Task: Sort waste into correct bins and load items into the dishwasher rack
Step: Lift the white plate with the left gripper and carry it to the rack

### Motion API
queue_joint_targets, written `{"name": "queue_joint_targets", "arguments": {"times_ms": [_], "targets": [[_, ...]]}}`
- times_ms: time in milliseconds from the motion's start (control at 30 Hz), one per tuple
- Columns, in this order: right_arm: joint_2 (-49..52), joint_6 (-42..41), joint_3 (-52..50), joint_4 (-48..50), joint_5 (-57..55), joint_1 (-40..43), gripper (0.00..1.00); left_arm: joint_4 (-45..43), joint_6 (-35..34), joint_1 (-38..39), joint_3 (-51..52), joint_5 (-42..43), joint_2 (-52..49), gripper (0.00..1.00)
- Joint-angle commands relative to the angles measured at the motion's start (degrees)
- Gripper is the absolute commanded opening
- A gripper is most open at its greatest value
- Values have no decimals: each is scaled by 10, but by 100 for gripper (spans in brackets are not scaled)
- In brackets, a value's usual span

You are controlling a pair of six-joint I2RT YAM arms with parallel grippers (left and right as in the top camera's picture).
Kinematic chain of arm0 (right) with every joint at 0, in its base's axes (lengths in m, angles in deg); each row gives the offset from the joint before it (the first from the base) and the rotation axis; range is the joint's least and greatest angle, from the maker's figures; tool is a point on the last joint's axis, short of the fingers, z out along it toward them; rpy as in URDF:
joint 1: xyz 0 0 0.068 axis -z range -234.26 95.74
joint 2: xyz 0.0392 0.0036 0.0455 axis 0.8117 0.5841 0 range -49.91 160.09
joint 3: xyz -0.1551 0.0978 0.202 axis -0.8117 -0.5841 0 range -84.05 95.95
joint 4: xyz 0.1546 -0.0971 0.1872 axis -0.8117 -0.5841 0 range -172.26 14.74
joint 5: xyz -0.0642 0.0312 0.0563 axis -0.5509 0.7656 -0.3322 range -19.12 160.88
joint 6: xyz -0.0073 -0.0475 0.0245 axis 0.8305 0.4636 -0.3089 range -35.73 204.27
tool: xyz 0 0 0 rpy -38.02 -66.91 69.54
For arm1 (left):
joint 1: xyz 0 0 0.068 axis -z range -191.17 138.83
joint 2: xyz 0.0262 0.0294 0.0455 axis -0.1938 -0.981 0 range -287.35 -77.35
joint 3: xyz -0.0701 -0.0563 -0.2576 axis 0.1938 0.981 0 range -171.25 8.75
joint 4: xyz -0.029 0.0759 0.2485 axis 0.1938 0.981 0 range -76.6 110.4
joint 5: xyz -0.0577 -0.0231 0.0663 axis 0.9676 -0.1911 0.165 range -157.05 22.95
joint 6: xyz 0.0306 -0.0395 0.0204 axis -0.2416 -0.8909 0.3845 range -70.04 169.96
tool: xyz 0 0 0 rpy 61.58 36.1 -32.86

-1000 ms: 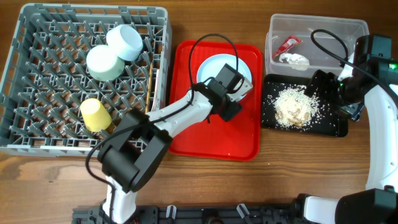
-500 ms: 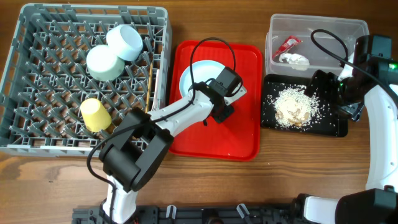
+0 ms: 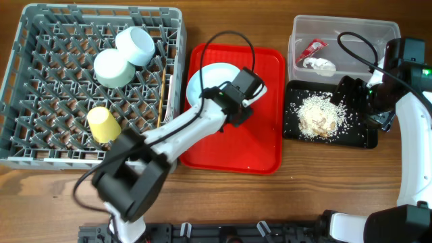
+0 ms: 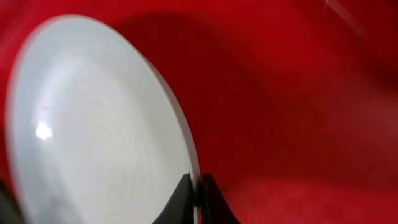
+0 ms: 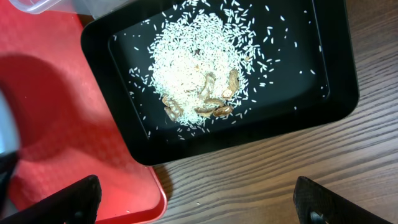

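Plate (image 4: 93,124), tilted on edge over the red tray (image 3: 263,135), rises from the clenched jaws of the left gripper (image 4: 196,199), which pinch its rim. I'd say that hold suits slotting it upright. Beyond the plate from those jaws sits the dishwasher rack (image 3: 40,81), its near wall to clear. Jaws of the right gripper (image 5: 199,202) gape empty; just ahead of them lies the black tray (image 5: 336,87) of rice (image 5: 193,56).
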Motion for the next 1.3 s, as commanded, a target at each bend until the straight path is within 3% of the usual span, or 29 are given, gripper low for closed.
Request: {"name": "queue_joint_targets", "arguments": {"times_ms": [0,33,100,233,567,933,1167,1200,1233,1267], "targets": [[-10,12,10,1,5,2,100,-4,-13,-2,-10,-14,82,4],[-10,11,10,1,5,2,100,-4,-24,-4,-10,-14,93,4],[-10,12,10,1,5,2,100,-4,-124,-39,-10,-10,171,4],[-10,12,10,1,5,2,100,-5,-187,-90,-10,45,216,4],[-10,12,10,1,5,2,100,-22,-261,-235,-10,308,244,4],[-10,12,10,-1,5,2,100,-21,-304,-336,-10,447,209,4],[-10,12,10,-1,5,2,100,-19,-304,-374,-10,450,165,4],[-10,12,10,-2,5,2,100,-19,-304,-381,-10,450,161,8],[-10,11,10,-2,5,2,100,-19,-303,-390,-10,449,159,23],[-10,11,10,-2,5,2,100,-20,-303,-399,-10,449,157,25]]}}
